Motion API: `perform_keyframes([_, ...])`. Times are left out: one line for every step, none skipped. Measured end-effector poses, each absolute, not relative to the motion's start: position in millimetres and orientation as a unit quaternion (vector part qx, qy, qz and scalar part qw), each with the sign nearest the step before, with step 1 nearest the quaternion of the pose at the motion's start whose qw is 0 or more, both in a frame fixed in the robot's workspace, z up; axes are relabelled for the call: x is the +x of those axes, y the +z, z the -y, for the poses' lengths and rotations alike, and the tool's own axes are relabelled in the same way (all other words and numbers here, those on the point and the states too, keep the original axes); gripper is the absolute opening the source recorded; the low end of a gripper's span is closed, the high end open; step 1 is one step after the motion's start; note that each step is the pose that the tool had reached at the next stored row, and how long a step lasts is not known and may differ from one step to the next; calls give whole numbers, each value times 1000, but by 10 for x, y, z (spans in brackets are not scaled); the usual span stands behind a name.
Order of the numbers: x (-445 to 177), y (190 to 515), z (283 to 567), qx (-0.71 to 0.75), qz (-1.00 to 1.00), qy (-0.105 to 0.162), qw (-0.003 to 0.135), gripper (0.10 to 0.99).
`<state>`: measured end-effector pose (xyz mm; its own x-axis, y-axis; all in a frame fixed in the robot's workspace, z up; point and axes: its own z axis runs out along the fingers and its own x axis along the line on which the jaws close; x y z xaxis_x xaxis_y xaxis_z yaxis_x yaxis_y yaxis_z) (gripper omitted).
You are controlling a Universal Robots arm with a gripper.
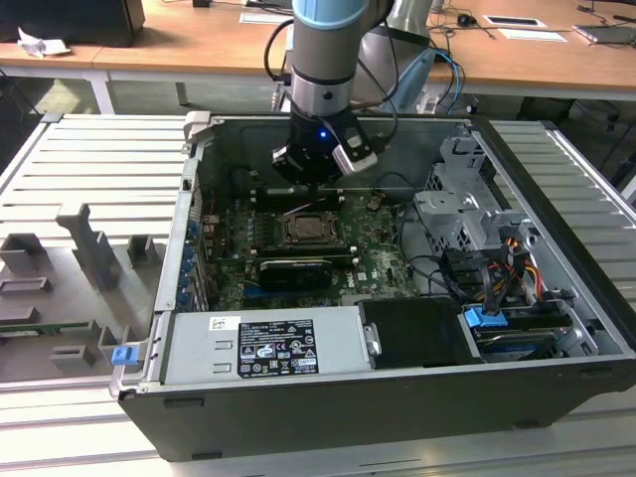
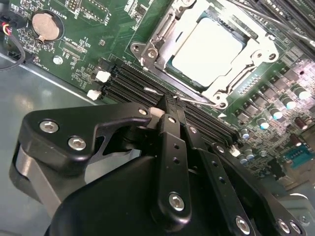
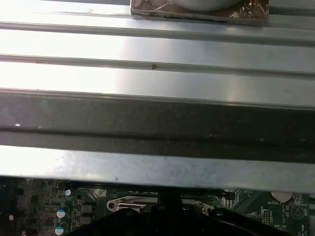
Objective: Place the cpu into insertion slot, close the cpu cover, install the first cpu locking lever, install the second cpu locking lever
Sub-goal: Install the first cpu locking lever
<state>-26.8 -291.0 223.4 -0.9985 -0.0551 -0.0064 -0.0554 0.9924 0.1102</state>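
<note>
The cpu [image 2: 209, 46] lies flat in its socket on the green motherboard, its pale metal top showing through the window of the cpu cover [image 2: 158, 46]. The silvery cover frame lies down over it. A thin wire locking lever [image 2: 202, 102] runs along the socket's near edge. My black gripper [image 2: 169, 100] is shut, its tips right at the end of that lever; I cannot tell whether the wire is pinched. In the exterior view the gripper [image 1: 313, 187] hangs inside the open computer case just behind the socket [image 1: 308, 231]. The socket's edge [image 3: 133, 204] also shows in the first wrist view.
Black memory slots [image 2: 130, 81] lie between the gripper and the socket. A coin battery [image 2: 45, 25] sits on the board. The case holds a long black card [image 1: 293, 270], a power supply [image 1: 248, 348] in front and a drive cage [image 1: 467, 214] with cables at the exterior view's right.
</note>
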Motion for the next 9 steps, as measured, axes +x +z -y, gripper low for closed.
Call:
perform_keyframes([-258, 2226, 2909, -28, -998, 55, 2, 106])
perform_keyframes([-251, 2220, 2907, -28, -998, 55, 2, 106])
perform_keyframes([-245, 2212, 2906, -28, -998, 55, 2, 106])
perform_keyframes([-241, 2207, 2906, -28, -998, 55, 2, 106])
perform_keyframes([-240, 2202, 2906, -28, -998, 55, 2, 106])
perform_keyframes([-240, 2199, 2906, -28, -998, 55, 2, 106])
perform_keyframes([-240, 2196, 2906, -28, -998, 55, 2, 106])
perform_keyframes([-240, 2192, 2906, -28, -998, 55, 2, 106])
perform_keyframes([-240, 2189, 2906, -28, -998, 55, 2, 106])
